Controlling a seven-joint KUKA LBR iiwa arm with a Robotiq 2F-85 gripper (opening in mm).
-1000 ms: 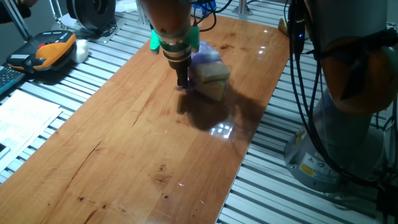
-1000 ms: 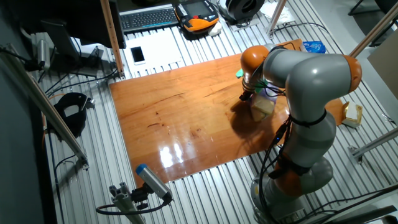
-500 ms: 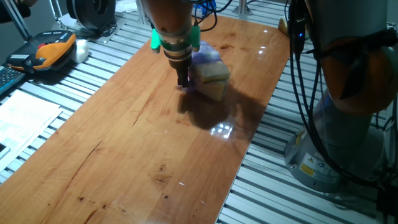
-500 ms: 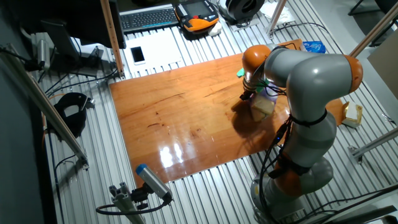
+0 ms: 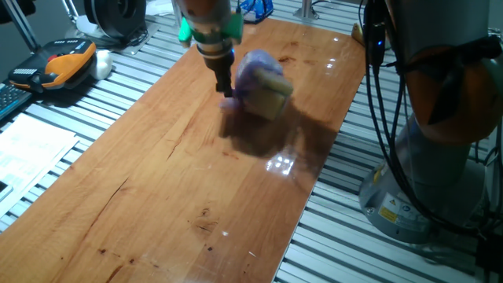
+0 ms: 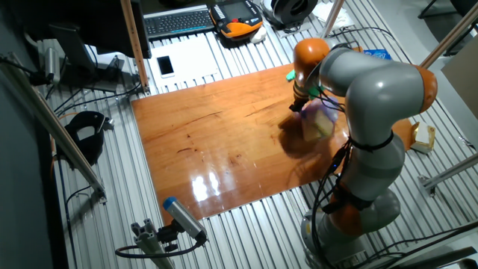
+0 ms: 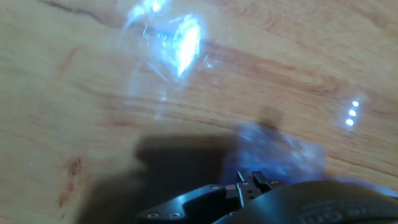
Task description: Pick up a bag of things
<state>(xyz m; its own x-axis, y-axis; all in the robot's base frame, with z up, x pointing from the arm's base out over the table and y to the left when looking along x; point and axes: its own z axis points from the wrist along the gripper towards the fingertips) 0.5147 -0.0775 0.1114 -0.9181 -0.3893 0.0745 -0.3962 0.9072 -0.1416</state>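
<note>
The bag of things (image 5: 259, 82) is a crinkly lilac plastic bag with a tan block inside. It hangs blurred a little above the wooden table (image 5: 173, 189), over its own shadow. My gripper (image 5: 226, 91) is shut on the bag's left edge and holds it up. In the other fixed view the bag (image 6: 323, 117) hangs to the right of the gripper (image 6: 299, 105). The hand view is blurred; the lilac plastic (image 7: 277, 155) shows right at the hand, with the table (image 7: 93, 81) below. The fingertips show at the bottom there.
An orange-and-black pendant (image 5: 61, 63) lies on the slatted bench at the far left. A blue-and-white packet (image 6: 376, 55) and a bare tan lump (image 6: 423, 136) lie beyond the table's right side. The arm's own base (image 5: 440, 173) stands to the right.
The gripper has moved up and slightly back with the bag in it. The bag has left the table and now hangs above its shadow.
</note>
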